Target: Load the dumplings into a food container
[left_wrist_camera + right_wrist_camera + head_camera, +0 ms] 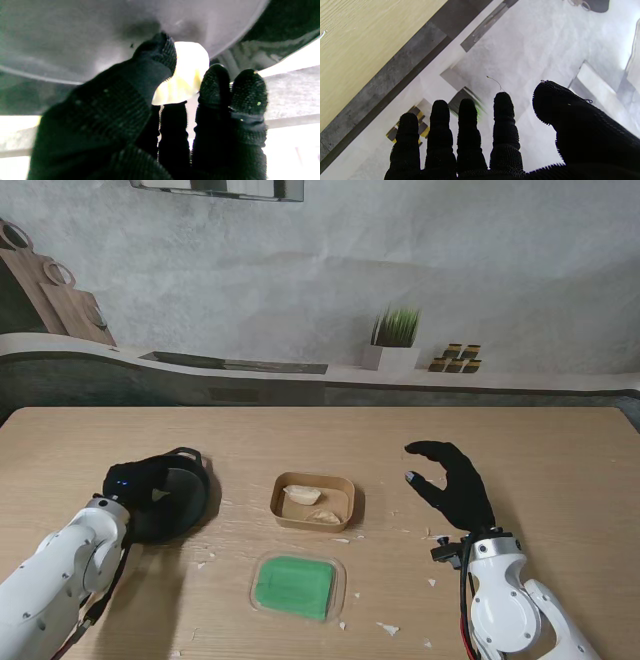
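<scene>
A brown paper food container (345, 502) sits mid-table with two pale dumplings (303, 495) inside. To its left stands a black bowl (192, 498). My left hand (138, 482) reaches into that bowl, and the left wrist view shows its thumb and fingers (215, 82) pinched on a pale dumpling (186, 75) against the bowl's grey inner wall (75, 37). My right hand (455, 485) hovers to the right of the container, fingers spread and holding nothing; in its wrist view the hand (482, 140) points past the table's far edge.
A clear lid over a green pad (297, 585) lies nearer to me than the container. White crumbs (388, 629) are scattered on the wooden table (560, 460). A potted grass plant (394, 340) and small yellow-black blocks (456, 359) stand on the ledge behind.
</scene>
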You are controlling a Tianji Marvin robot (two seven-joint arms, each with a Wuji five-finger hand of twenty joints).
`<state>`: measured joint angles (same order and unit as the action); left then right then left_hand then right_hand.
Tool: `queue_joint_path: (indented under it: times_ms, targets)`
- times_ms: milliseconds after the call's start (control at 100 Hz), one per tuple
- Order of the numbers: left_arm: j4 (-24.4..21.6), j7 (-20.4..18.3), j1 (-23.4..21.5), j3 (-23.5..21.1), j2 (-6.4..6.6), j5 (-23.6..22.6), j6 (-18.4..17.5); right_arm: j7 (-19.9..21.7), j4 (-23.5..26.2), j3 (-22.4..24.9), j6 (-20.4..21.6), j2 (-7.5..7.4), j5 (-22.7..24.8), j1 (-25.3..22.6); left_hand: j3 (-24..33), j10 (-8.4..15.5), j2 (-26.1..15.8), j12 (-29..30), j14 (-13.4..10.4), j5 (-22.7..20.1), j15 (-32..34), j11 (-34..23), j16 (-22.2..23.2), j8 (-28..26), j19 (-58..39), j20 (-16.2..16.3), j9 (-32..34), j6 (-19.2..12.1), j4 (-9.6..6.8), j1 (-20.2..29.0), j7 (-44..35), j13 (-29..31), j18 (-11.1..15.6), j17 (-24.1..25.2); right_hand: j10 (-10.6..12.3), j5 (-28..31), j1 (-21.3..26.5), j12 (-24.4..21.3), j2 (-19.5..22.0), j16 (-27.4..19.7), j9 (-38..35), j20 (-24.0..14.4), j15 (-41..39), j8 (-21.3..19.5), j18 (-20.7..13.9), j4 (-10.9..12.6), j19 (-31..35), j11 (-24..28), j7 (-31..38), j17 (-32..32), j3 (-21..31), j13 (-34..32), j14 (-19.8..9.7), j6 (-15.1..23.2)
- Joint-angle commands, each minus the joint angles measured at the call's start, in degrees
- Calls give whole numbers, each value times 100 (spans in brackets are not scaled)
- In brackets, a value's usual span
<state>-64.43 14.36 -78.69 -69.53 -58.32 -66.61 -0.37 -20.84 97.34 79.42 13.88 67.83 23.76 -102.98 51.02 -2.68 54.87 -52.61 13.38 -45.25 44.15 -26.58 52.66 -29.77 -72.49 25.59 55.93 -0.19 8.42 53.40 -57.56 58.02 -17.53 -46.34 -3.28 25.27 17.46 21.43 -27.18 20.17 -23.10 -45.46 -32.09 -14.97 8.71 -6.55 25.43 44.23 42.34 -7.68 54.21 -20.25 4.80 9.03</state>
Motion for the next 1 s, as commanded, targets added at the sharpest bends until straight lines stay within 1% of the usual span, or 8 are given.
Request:
queue_joint_path:
  times_ms: [0,220,320,440,560,680,860,990]
  targets:
    - [-206,1,-117,-66,-16,-24,-100,70,23,-30,9,42,-12,-23,386,-390,-148,-551,-40,-414,-145,-400,235,-197,89,40,668,149,-272,272,-219,305,-138,-150,-29,58,-196,44,-158,103,-90,-132,-64,-84,-14,-80,90,-7,-41,-23,200,-45,14,189]
    - [-910,303,-545,-669,-92,-84,-496,60,27,-43,34,43,-12,-23,424,-435,-122,-604,6,-422,-154,-378,286,-221,95,80,693,234,-318,283,-202,337,-191,-174,-36,64,-212,44,-160,105,-97,-132,-68,-83,-14,-109,92,-5,-43,-26,226,-56,6,190]
    - [-1318,368,-678,-824,-173,105,-681,56,31,-36,57,45,-17,-25,432,-469,-131,-630,19,-420,-158,-375,296,-230,100,89,681,267,-339,295,-197,333,-200,-171,-30,62,-214,43,-158,106,-94,-131,-71,-83,-9,-114,92,-8,-44,-29,230,-58,10,186]
    - [-1805,359,-738,-790,-277,446,-906,45,37,-19,84,48,-24,-33,425,-460,-150,-655,17,-419,-158,-368,311,-238,105,98,675,267,-348,288,-192,325,-207,-167,-41,58,-216,44,-157,107,-93,-129,-72,-84,-10,-116,90,-8,-42,-26,229,-57,4,187]
    - [-2185,305,-688,-502,-374,822,-1010,35,52,12,121,49,-20,-55,414,-460,-175,-684,10,-394,-159,-356,339,-255,112,109,661,259,-359,289,-185,298,-184,-152,-34,55,-215,44,-154,107,-94,-129,-73,-84,-13,-116,91,-8,-42,-28,232,-61,11,183]
    - [-2340,213,-528,-27,-451,1172,-973,27,68,36,146,51,-26,-79,392,-449,-197,-700,-3,-377,-167,-340,355,-289,118,121,654,243,-360,281,-187,289,-174,-144,-38,60,-216,45,-163,107,-104,-129,-74,-86,-7,-117,93,-4,-37,-35,234,-67,6,176]
    - [-2279,64,-225,752,-585,1809,-571,32,88,67,192,51,-39,-101,361,-490,-211,-707,41,-380,-185,-314,365,-308,129,138,660,293,-368,313,-162,293,-199,-132,-33,55,-217,44,-161,107,-103,-127,-72,-86,-8,-118,92,-6,-39,-36,235,-65,10,174]
    - [-2154,-79,-46,1207,-658,2182,-255,30,97,87,212,53,-52,-113,345,-505,-194,-696,46,-401,-196,-288,361,-304,113,160,678,300,-374,323,-131,311,-220,-145,-43,55,-217,43,-158,107,-99,-125,-73,-86,-10,-118,90,-9,-38,-31,236,-69,10,165]
